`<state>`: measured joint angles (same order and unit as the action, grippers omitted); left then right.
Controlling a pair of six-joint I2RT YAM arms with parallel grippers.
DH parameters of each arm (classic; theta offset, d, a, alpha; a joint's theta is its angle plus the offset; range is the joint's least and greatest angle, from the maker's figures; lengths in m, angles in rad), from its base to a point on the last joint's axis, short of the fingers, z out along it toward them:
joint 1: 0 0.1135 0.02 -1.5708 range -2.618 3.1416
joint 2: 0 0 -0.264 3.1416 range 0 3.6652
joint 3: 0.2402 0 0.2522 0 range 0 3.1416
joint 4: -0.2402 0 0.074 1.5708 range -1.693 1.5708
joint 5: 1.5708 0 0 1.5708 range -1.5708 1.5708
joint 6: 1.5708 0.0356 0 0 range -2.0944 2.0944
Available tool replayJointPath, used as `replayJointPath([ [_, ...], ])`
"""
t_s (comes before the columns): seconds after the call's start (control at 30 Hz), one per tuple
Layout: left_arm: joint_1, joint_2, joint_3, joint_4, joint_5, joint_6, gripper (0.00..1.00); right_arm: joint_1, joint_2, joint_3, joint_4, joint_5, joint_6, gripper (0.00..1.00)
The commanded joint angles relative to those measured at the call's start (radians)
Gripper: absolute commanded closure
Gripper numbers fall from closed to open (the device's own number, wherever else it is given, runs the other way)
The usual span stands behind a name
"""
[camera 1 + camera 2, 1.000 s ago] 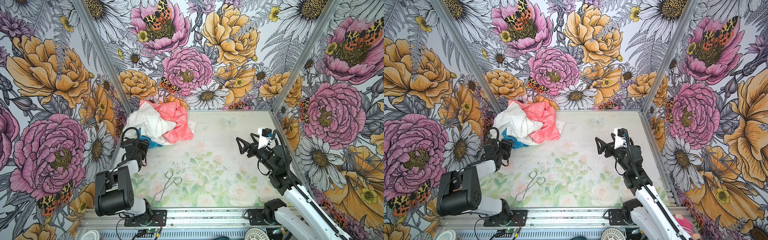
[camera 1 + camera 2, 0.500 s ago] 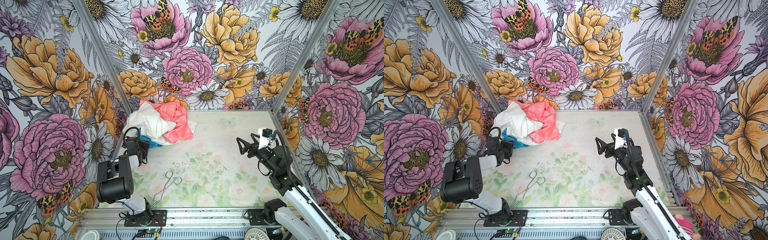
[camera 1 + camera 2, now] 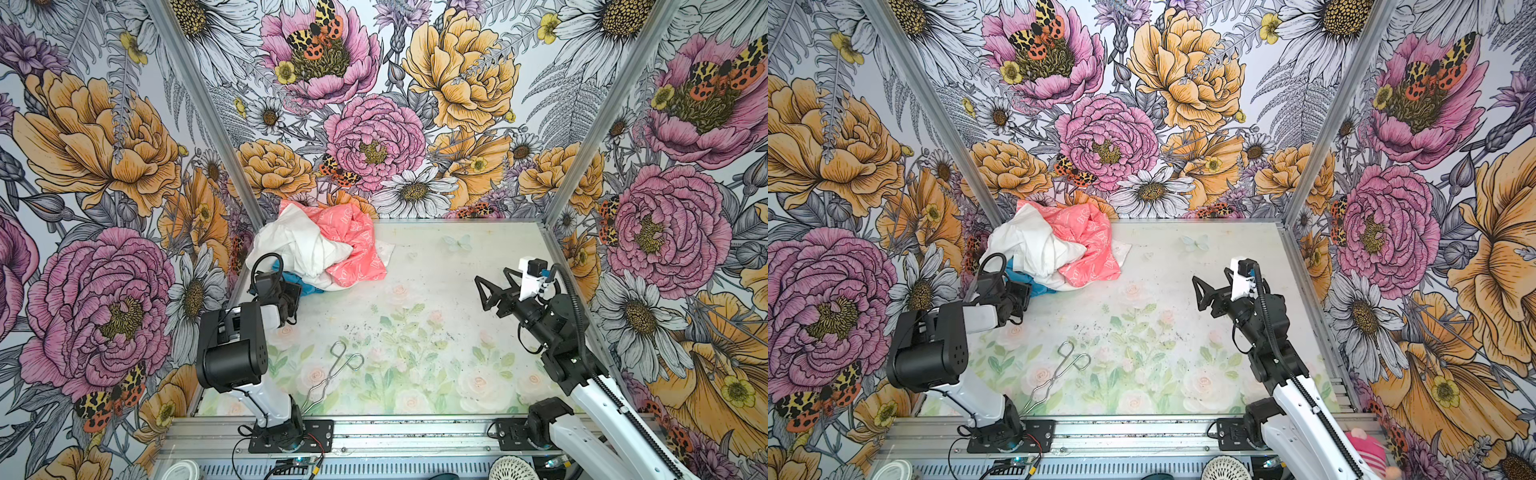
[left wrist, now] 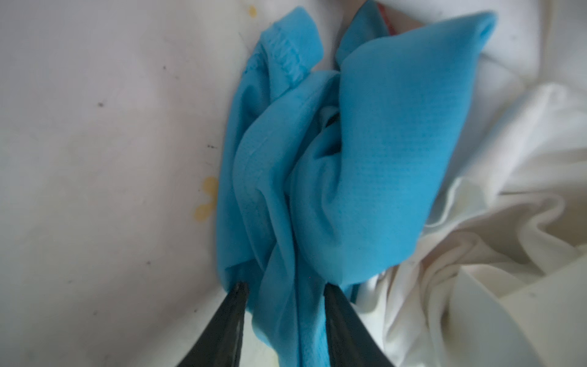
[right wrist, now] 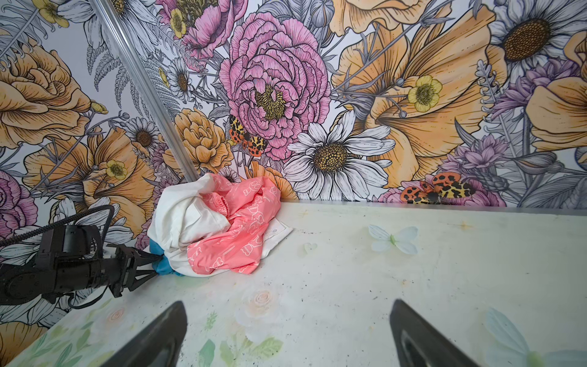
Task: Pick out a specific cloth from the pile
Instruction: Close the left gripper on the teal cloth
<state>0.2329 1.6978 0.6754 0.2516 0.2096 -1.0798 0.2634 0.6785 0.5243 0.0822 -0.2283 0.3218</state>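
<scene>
While cloth [image 4: 365,143] lay tucked under the 7 o'clock edge of pile [image 3: 316,245], left gripper [image 4: 286,289] straddled a bunched fold, jaws narrow; firm pinch unclear. Right gripper [image 3: 481,294] hung wide at 3 o'clock. Extraction not done.

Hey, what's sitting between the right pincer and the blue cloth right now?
Nothing but bare table lies between the open right pincer and the blue cloth; the right wrist view shows that stretch clearly.

floral walls [image 3: 104,137], pale flowered tabletop [image 3: 436,270], metal corner posts [image 3: 203,104]
</scene>
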Motion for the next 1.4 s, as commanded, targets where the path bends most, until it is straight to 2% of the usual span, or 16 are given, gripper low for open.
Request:
replayJointPath([
  [0.0,-0.007,0.021,0.014,0.029,0.025,-0.021,0.62,0.004,-0.016,0.002,-0.007,0.020,0.000,0.00],
  [0.13,-0.005,0.037,0.019,0.048,0.027,-0.023,0.72,0.004,-0.018,0.004,-0.014,0.020,0.002,0.01],
  [0.3,-0.003,0.024,0.021,0.052,0.027,-0.016,0.93,0.004,-0.029,0.003,-0.016,0.021,0.010,0.01],
  [0.4,-0.001,-0.008,0.016,0.051,0.022,-0.013,1.00,0.005,-0.033,0.005,-0.016,0.021,0.015,0.01],
  [0.8,0.002,-0.132,0.012,-0.005,-0.001,0.007,1.00,0.005,-0.038,0.013,-0.018,0.015,0.025,0.00],
  [1.37,0.007,-0.384,0.097,-0.236,-0.087,0.132,1.00,0.005,-0.033,0.022,-0.019,0.006,0.037,0.01],
])
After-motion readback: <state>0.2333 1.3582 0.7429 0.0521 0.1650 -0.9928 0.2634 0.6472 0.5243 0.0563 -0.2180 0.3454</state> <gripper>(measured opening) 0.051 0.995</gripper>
